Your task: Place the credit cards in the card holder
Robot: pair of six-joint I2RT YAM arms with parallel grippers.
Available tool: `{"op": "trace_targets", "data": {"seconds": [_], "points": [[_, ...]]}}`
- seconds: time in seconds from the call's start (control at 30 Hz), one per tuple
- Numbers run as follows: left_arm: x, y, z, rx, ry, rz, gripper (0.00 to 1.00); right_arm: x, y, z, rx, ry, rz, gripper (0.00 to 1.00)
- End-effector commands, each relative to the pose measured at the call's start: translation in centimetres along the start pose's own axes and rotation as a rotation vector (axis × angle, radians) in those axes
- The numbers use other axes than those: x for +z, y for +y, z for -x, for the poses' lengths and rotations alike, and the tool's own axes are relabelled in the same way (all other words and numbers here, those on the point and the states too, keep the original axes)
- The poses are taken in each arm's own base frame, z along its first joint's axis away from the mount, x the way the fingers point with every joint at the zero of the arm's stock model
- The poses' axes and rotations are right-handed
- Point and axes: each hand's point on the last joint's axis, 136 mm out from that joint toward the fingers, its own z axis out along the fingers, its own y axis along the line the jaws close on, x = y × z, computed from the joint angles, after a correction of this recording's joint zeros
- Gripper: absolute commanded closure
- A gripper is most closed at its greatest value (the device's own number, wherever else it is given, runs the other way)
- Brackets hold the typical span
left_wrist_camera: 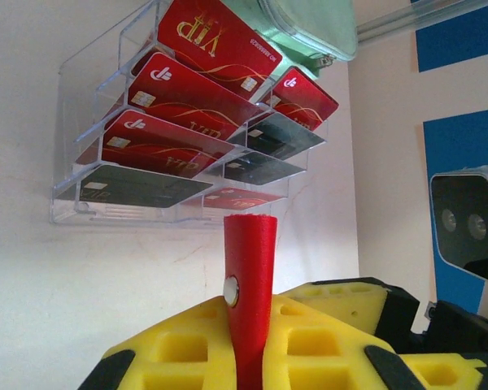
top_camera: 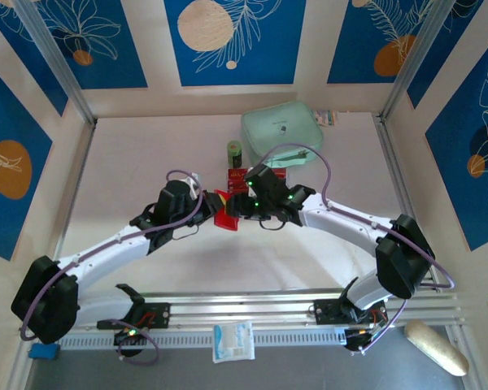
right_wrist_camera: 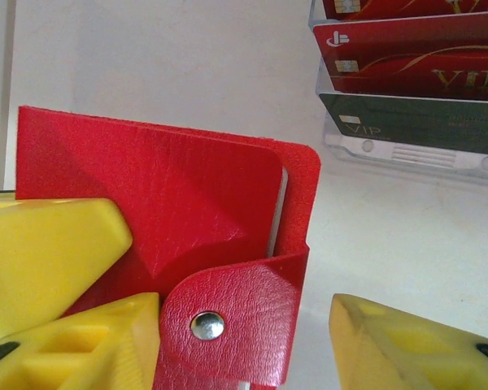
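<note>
My left gripper (left_wrist_camera: 250, 337) is clamped on the card holder (left_wrist_camera: 250, 268). It stands on edge straight out from the fingers, long axis running away from the wrist, with the stud (left_wrist_camera: 232, 290) on its left face. My right gripper (right_wrist_camera: 240, 329) is spread around the same holder, one finger at its flat side and the other clear of it. Beyond both sets of fingertips, the cards (left_wrist_camera: 187, 97) lean in tiers in a clear tray (left_wrist_camera: 89, 199), long edges crosswise.
</note>
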Motion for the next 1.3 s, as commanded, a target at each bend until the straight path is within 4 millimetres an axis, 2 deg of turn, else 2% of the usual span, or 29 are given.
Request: {"op": "trace_targets", "data": {"seconds": [0.0,0.17,0.3,0.37,0.43,0.6,0.67,0.73,0.87,1.0,1.1,1.27], "points": [[-1.3,-4.1,1.3,0.007,-0.047,-0.136,1.00,1.0,-3.5,-2.4,0.015,0.042,-0.130,0.49],[-1.4,-4.6,1.5,0.000,-0.050,-0.150,1.00,0.6,-7.2,-4.0,0.024,0.054,-0.293,0.60],[-1.6,-4.9,1.4,-0.005,-0.049,-0.161,1.00,-0.2,-9.9,-5.1,0.071,0.050,-0.369,0.63],[-1.7,-4.9,1.4,-0.006,-0.049,-0.160,1.00,-0.9,-10.7,-5.3,0.099,0.040,-0.372,0.63],[-1.8,-4.8,1.4,-0.006,-0.049,-0.156,1.00,-1.9,-10.8,-5.4,0.107,0.029,-0.348,0.63],[-1.7,-3.8,1.0,-0.003,-0.044,-0.126,1.00,-5.2,-9.0,-5.3,0.109,-0.024,-0.203,0.59],[-1.5,-3.4,0.8,-0.018,-0.044,-0.128,1.00,-6.5,-7.6,-4.9,0.121,-0.047,-0.083,0.55],[-1.3,-3.3,0.8,-0.033,-0.046,-0.137,1.00,-7.5,-5.8,-4.4,0.139,-0.069,0.046,0.47],[-0.8,-3.8,1.0,-0.071,-0.055,-0.175,1.00,-8.7,-2.1,-2.7,0.164,-0.101,0.246,0.25],[-0.3,-4.5,1.3,-0.108,-0.061,-0.215,1.00,-8.2,-0.1,-1.0,0.161,-0.115,0.294,0.11],[0.2,-5.1,1.3,-0.132,-0.056,-0.241,1.00,-7.5,1.0,0.0,0.150,-0.120,0.307,0.09],[0.7,-5.6,1.4,-0.147,-0.052,-0.260,1.00,-5.9,1.1,0.6,0.161,-0.123,0.298,0.09]]}}
